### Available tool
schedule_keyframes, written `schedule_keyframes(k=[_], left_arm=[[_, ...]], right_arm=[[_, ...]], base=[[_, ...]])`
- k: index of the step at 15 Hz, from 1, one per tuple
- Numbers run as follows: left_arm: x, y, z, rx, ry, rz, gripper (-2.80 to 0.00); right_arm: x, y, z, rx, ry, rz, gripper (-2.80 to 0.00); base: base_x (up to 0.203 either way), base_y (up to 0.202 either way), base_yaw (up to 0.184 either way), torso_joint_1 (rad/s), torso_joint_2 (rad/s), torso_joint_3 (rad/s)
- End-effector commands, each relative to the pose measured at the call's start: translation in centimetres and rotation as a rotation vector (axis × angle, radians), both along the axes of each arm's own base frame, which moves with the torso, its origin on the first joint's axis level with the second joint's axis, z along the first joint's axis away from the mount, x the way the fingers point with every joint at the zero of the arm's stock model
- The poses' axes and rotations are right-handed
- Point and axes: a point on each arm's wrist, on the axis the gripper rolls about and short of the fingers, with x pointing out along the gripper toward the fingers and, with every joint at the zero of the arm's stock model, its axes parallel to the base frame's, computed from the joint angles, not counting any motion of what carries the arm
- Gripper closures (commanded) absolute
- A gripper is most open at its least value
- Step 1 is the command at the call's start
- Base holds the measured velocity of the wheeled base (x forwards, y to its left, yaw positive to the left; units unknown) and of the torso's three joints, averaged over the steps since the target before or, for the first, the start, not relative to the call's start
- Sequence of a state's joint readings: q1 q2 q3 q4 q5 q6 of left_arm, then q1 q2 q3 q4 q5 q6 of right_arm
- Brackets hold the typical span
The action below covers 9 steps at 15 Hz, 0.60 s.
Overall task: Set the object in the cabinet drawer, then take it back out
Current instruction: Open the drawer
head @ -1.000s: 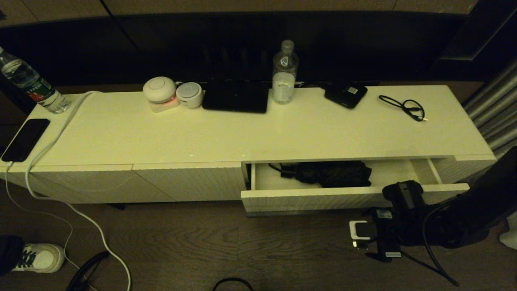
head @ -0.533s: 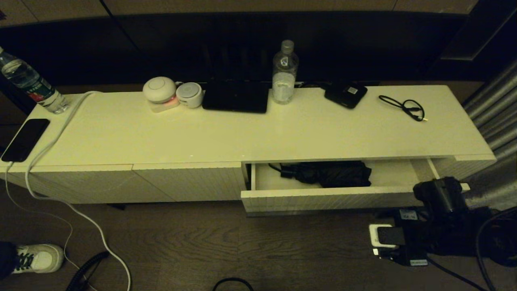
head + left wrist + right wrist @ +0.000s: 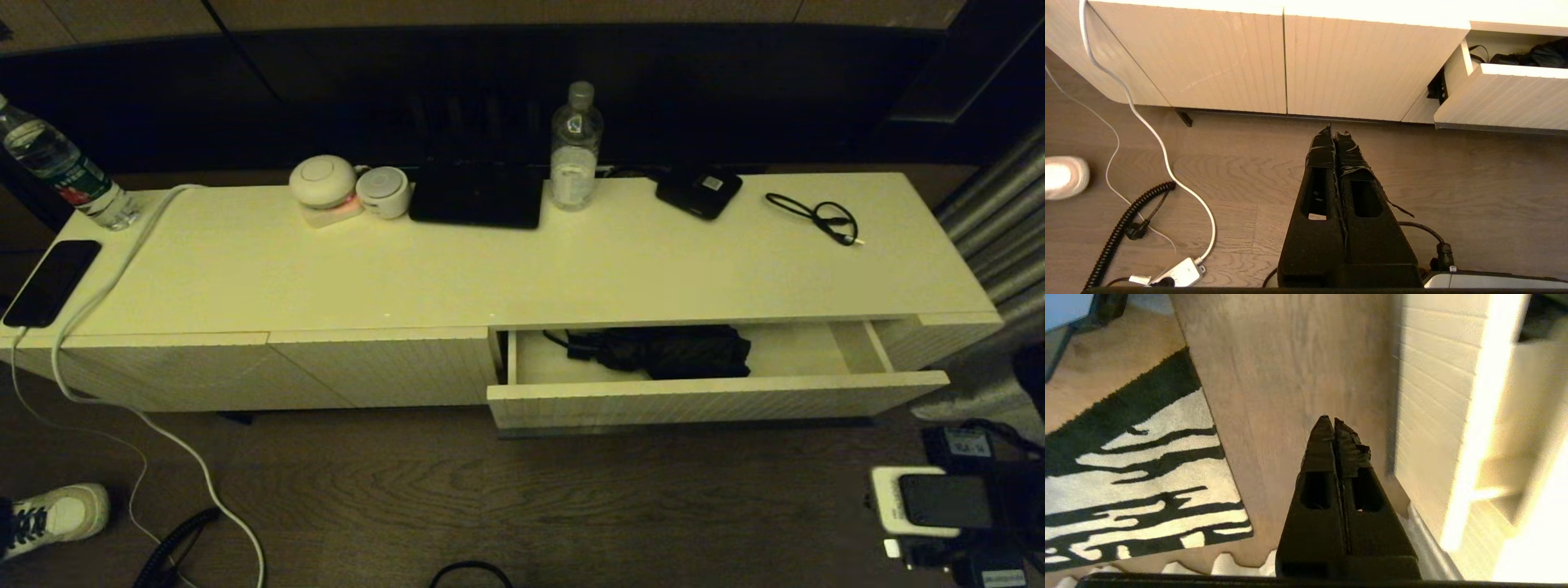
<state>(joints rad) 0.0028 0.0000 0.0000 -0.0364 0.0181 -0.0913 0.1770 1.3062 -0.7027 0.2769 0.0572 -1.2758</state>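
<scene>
The long cream cabinet (image 3: 490,269) is stretching across the room against the dark wall, and its flat top is serving as a bench for a scatter of small things. The drawer (image 3: 710,396) on the right side is standing pulled out, its ribbed front facing the wooden floor (image 3: 457,498). Inside it the black umbrella (image 3: 665,351) is lying on its side toward the left half of the drawer, handle end pointing left, with nothing touching it.

The right arm is sitting low at the right edge of the head view, below and to the right of the drawer's front corner and well apart from the umbrella. Its right end effector (image 3: 1336,424) is hanging over bare floor beside the ribbed cabinet face, its two fingers pressed together with nothing between them; a black-and-white patterned rug (image 3: 1139,486) is lying off to one side. The left end effector (image 3: 1334,131) is hovering over the floor in front of the closed cabinet panels, fingers likewise pressed together and empty.

On the bench a clear water bottle (image 3: 575,147) is standing near the back edge beside a flat black slab (image 3: 478,196), with a small black box (image 3: 699,191) and a thin black cable (image 3: 816,215) further right. A phone (image 3: 51,281) is lying at the far left end.
</scene>
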Motion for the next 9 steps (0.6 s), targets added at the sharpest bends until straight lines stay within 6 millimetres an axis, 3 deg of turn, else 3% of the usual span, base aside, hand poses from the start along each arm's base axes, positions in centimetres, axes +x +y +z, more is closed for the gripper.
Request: schedule_keyframes(k=[1,4,9], left_arm=[[0.0,0.0,0.0,-0.001,-0.001,0.001,0.0],[0.0,0.0,0.0,-0.001,0.0,0.001,0.0],[0.0,0.0,0.0,-0.001,-0.002,0.001,0.0]], right_arm=[[-0.4,0.0,1.6,0.01,-0.043,0.004,0.0],[2.0,0.5,1.2,0.007,-0.005,0.0,0.0],[9.8,2.3,0.9,0.046,-0.066,-0.069,0.0]], base=[[0.0,0.0,0.0,0.0,0.0,0.0],[0.0,0.0,0.0,0.0,0.0,0.0],[0.0,0.0,0.0,0.0,0.0,0.0]])
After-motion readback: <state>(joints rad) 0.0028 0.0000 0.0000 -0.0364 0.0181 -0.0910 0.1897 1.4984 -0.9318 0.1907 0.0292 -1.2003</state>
